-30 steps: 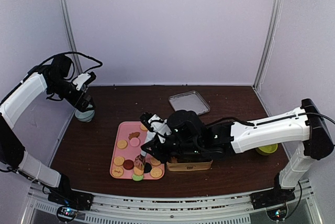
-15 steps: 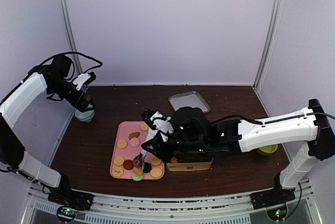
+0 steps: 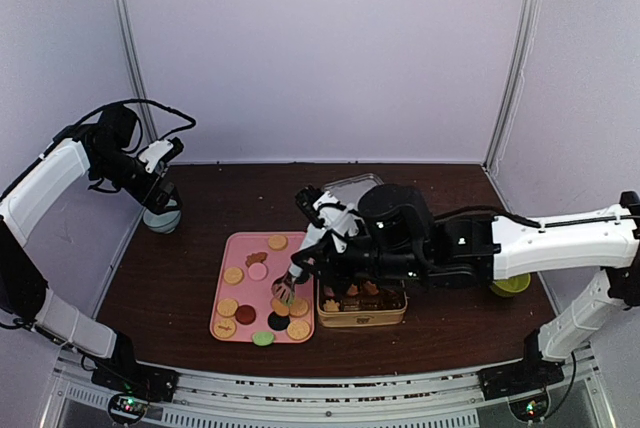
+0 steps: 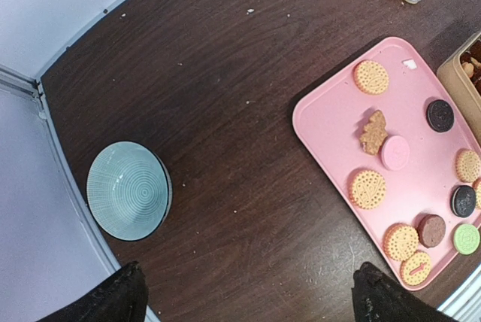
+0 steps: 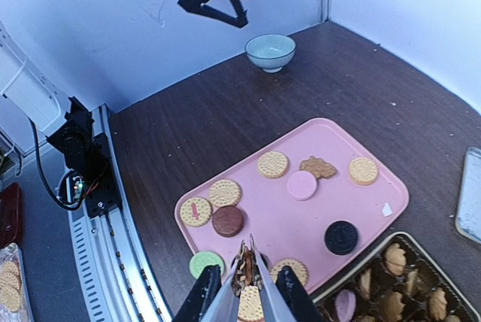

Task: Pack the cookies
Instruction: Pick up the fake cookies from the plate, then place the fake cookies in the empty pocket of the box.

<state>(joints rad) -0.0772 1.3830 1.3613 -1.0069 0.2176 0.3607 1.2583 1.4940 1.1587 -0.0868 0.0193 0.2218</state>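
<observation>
Edgewise, a brown cookie (image 5: 246,270) sits pinched in the right tool (image 5: 246,260) (left tool (image 4: 248,293) gapes wide) above the pink tray (image 5: 279,211).

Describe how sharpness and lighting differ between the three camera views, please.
Top external: even, soft light, no harsh shadows, sharp throughout. Left wrist: crisp on the pink tray, while the open left gripper shows only dark, blurred tips at the bottom. Right wrist: the right gripper and its pinched cookie look slightly soft; the table behind is sharp.
</observation>
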